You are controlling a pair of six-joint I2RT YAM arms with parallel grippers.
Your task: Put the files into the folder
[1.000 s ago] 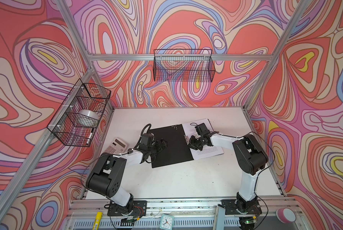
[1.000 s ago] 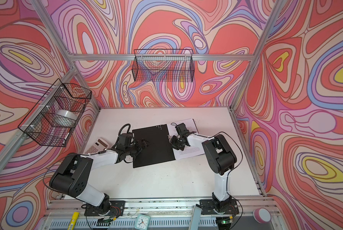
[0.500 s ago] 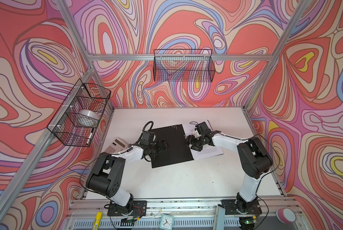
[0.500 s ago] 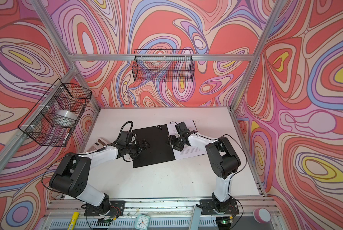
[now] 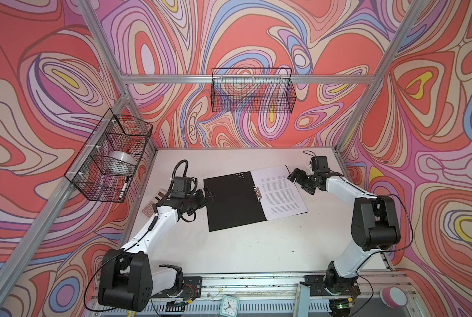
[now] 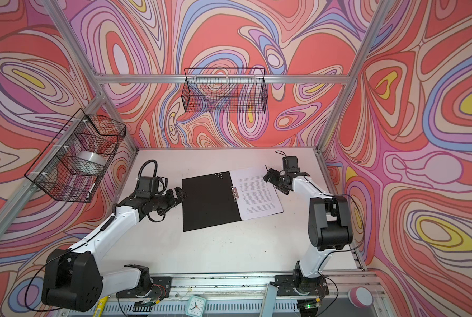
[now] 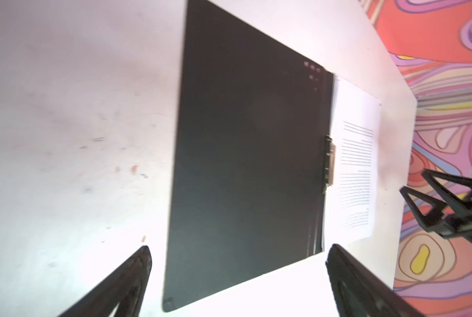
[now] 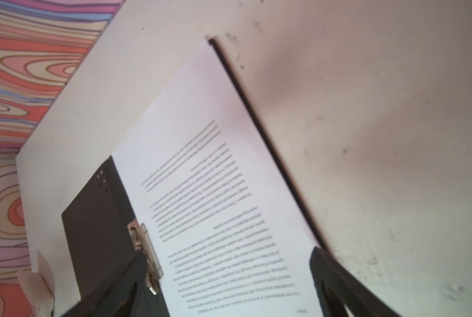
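A beige calculator (image 5: 150, 206) lies at the left edge of the white worktop (image 5: 243, 247). At frame left, a wire basket (image 5: 111, 156) holds a silver roll (image 5: 119, 162). Upper centre hangs a second basket (image 5: 252, 90). Bottom centre: a small clock (image 5: 229, 305).

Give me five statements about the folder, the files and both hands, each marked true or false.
1. The folder lies open on the table, black inside up. True.
2. The files lie on the folder's right half, beside the metal clip. True.
3. The right hand is shut on the files. False: it is open and grips nothing, near the sheets' far corner.
4. The calculator lies on the folder. False: it is on the table left of the folder, partly behind the left arm.
5. The left hand is open at the folder's left edge. True.
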